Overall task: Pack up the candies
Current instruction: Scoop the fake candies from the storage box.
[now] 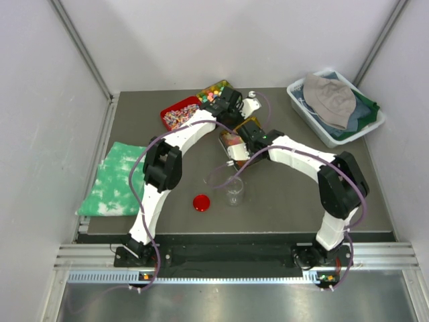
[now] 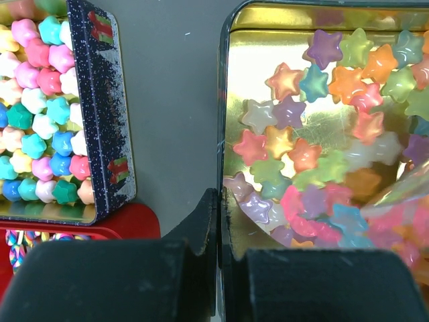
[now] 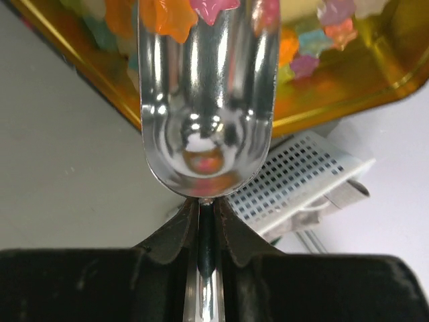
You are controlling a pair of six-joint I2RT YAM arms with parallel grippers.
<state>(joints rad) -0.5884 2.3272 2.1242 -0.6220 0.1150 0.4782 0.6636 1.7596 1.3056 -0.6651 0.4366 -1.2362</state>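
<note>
Left pincer [image 2: 218,218] pinches the gold tin's [image 2: 275,19] far rim. Right pincer [image 3: 206,216] pinches a scoop [image 3: 201,100] among the tin's candies [image 2: 288,154]. A strip of desk [image 2: 174,100] flanks the tin's left.

White walls [image 1: 201,40]; dark grey table [image 1: 288,208]; aluminium rail [image 1: 382,253] along near edge.

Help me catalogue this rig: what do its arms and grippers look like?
Both arms match: the left arm and right arm have white links, bulky black joint housings and a loose lilac cable looped alongside. The left gripper and right gripper have matte black fingers tapering to wedge tips.
</note>
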